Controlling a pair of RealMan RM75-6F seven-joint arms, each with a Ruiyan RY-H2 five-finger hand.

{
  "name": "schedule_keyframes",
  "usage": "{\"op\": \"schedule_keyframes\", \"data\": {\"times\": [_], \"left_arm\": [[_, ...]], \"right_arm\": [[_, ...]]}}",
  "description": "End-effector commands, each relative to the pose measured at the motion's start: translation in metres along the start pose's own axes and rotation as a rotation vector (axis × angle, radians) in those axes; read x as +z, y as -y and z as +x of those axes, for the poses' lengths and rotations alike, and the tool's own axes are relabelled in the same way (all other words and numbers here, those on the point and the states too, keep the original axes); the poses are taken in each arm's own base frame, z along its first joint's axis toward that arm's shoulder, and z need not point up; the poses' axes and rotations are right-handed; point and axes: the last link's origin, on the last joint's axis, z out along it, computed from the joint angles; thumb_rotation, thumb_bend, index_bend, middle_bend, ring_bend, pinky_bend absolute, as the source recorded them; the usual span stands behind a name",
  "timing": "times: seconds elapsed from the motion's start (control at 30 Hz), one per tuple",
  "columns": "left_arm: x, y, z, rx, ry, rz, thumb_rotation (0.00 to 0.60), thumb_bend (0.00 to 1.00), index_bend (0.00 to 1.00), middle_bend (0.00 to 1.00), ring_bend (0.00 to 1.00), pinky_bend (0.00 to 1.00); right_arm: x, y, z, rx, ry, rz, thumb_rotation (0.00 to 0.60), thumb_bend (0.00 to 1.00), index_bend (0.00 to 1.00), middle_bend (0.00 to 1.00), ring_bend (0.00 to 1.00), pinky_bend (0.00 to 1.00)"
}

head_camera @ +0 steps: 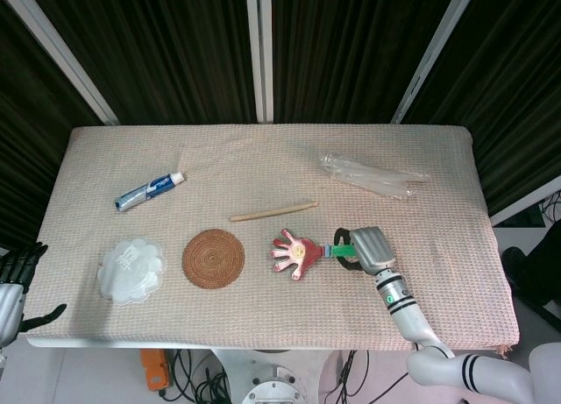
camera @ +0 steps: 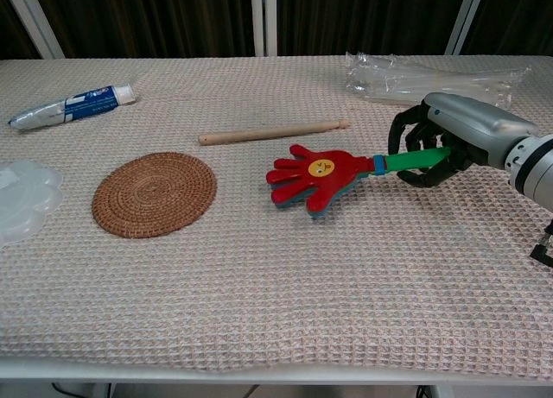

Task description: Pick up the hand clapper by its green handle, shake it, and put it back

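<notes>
The right hand (camera: 441, 141) has its fingers curled around the green handle (camera: 413, 161) of the hand clapper (camera: 315, 175), so the pick-up looks done. The red palm end stands out level toward the woven coaster (camera: 154, 192) and seems to ride just clear of the cloth, though whether its lower edge touches cannot be told. The shake is either under way or about to start, by my reading, and the setting-down is yet to come. The clapper sits right of the tabletop's middle, nearer the front edge than the back. The left hand (head_camera: 16, 277) hangs off the front-left corner with fingers spread, holding nothing. The table (head_camera: 263, 312) wears a pale waffle-weave cloth. On it lie a toothpaste tube (head_camera: 149, 191) toward the back-left, a wooden stick (head_camera: 273, 211) near the centre, a clear scalloped plastic lid (head_camera: 131, 270) at the front-left, and a crinkled clear plastic bag (head_camera: 372, 175) toward the back-right. Behind stand dark curtains split by pale frame bars.
</notes>
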Motion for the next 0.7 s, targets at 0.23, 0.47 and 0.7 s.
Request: {"op": "schedule_keyframes", "data": {"times": [0.23,0.47,0.7], "left_arm": [[0.0000,0.0004,0.0010,-0.005,-0.004,0.001,0.600,0.13,0.04,0.04,0.00,0.03],[-0.0001,0.0010,0.0008,-0.008,-0.004,0.003,0.600,0.13,0.04,0.04,0.00,0.03],[0.0000,0.0013,-0.0001,-0.010,-0.002,0.003,0.600,0.13,0.04,0.04,0.00,0.03]], "right_arm": [[0.0016,-0.0022,-0.0016,0.033,-0.001,-0.009,0.600,0.48,0.80,0.74,0.75,0.93],[0.0013,-0.0027,-0.0027,0.037,0.002,-0.007,0.600,0.50,0.80,0.81,0.86,1.00],[0.0005,-0.0026,-0.0003,0.033,-0.022,0.002,0.600,0.59,0.91,0.92,0.98,1.00]]}}
